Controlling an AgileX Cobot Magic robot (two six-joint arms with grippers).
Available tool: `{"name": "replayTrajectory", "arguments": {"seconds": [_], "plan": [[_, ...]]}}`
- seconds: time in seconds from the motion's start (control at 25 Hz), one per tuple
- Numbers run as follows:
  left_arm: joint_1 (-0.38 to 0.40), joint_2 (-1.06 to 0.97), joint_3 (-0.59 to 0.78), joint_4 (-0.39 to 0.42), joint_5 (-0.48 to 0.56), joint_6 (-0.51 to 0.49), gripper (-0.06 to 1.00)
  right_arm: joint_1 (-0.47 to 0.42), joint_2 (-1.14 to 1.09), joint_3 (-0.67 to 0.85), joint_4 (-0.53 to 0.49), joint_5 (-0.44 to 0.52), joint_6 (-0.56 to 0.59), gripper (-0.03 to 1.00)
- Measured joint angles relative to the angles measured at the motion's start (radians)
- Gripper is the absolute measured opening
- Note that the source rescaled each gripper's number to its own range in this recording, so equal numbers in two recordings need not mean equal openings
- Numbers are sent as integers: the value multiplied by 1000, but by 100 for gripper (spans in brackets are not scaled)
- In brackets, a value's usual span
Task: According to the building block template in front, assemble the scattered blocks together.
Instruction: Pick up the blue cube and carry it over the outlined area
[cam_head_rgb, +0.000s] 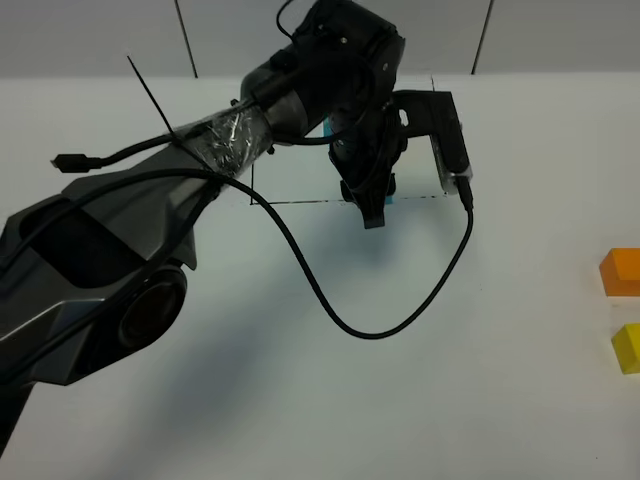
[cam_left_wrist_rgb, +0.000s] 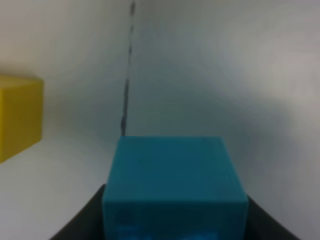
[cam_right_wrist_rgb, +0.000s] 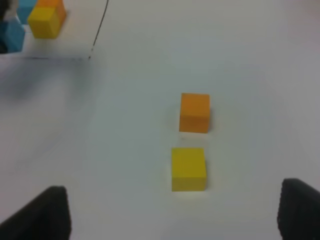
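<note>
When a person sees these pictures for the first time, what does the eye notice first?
A big black arm fills the high view, and the left hand at its tip is shut on a blue cube near the thin black frame line. At that view's right edge, an orange cube and a yellow cube lie loose on the table.

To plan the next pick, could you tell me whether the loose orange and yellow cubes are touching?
Apart: the right wrist view shows a strip of bare table between the orange cube and the yellow cube.
</note>
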Motion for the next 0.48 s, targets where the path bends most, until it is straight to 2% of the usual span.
{"name": "replayTrajectory", "arguments": {"seconds": [0.28, 0.48], "plan": [[-7, 26, 36, -29, -1, -2, 0, 0, 0, 0, 1, 0, 0, 70], [-7, 27, 97, -27, -1, 67, 0, 0, 0, 0, 1, 0, 0, 70]]}}
